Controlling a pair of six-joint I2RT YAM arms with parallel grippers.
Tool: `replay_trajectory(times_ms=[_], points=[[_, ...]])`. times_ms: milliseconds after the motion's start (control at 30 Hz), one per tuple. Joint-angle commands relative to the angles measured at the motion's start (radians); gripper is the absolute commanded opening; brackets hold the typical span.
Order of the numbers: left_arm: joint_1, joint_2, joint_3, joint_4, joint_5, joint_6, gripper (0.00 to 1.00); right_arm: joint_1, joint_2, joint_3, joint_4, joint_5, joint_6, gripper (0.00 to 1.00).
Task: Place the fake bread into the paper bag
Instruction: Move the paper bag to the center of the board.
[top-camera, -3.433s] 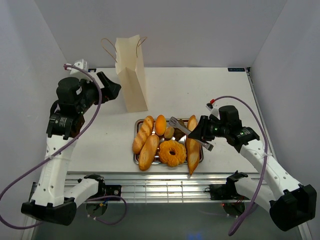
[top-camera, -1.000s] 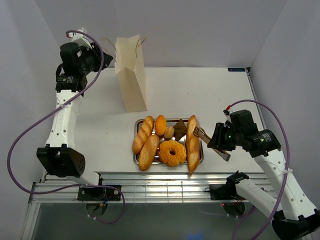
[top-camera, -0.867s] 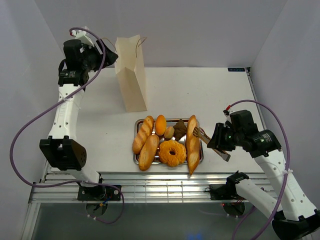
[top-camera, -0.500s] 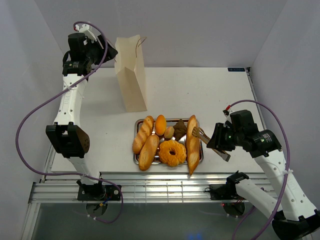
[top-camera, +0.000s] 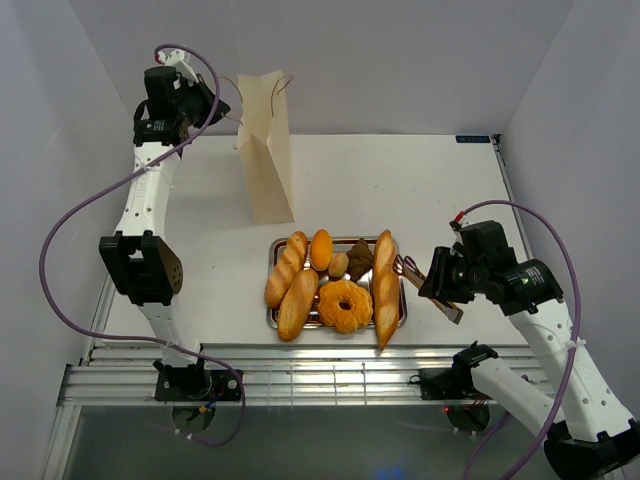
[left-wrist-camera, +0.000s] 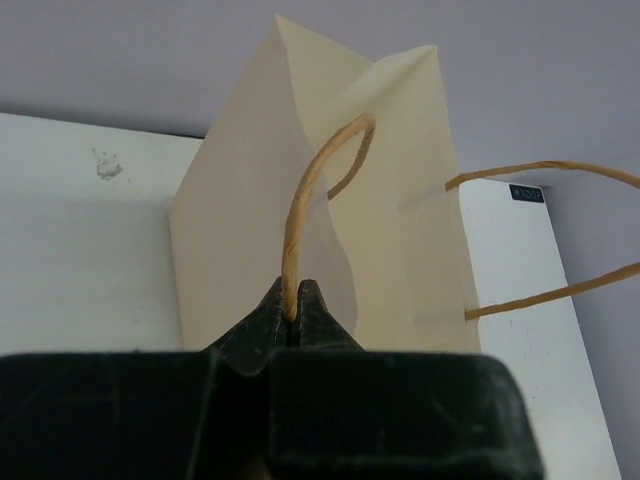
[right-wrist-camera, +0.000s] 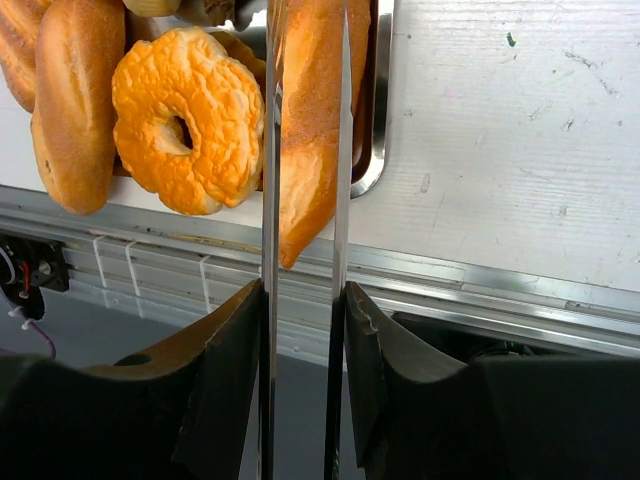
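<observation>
Left wrist view: my left gripper (left-wrist-camera: 293, 311), lowered over the last few seconds, now pinches the brown cord handle (left-wrist-camera: 296, 225) of the tall cream paper bag (left-wrist-camera: 400, 180), which I judge readies its mouth. My right gripper (right-wrist-camera: 300, 296) clamps long metal tongs (right-wrist-camera: 342, 150), their blades framing the golden toy baguette (right-wrist-camera: 310, 130) on the shiny steel tray (right-wrist-camera: 376, 120).

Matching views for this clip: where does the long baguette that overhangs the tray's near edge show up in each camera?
Top external: the long baguette lies on the right side of the tray, its tip past the near edge.
Right wrist: upper centre, framed between the blades of the tongs.
Left wrist: not in it; only the paper bag shows.
Shared landmark: the ring doughnut, just left of it in both views.
</observation>
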Motion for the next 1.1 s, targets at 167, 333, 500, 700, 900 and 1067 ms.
replay_trajectory(times_ms=[167, 333, 500, 700, 900, 1067], points=[[0.007, -0.303, -0.186, -0.013, -0.012, 0.048, 0.00, -0.003, -0.027, 0.018, 0.006, 0.011, 0.006, 0.43], [0.007, -0.421, -0.260, -0.056, 0.014, 0.050, 0.00, -0.003, -0.022, -0.011, 0.030, -0.018, 0.006, 0.43], [0.007, -0.567, -0.410, -0.058, 0.003, 0.053, 0.00, -0.003, -0.027, -0.040, 0.050, -0.032, 0.008, 0.44], [0.007, -0.705, -0.562, -0.023, 0.043, 0.030, 0.00, -0.003, -0.025, -0.062, 0.055, -0.032, 0.008, 0.46], [0.007, -0.770, -0.581, -0.009, 0.089, 0.022, 0.00, -0.002, -0.034, -0.077, 0.058, -0.038, 0.011, 0.48], [0.007, -0.790, -0.571, 0.016, 0.141, 0.039, 0.00, -0.003, -0.045, -0.092, 0.067, -0.056, 0.015, 0.48]])
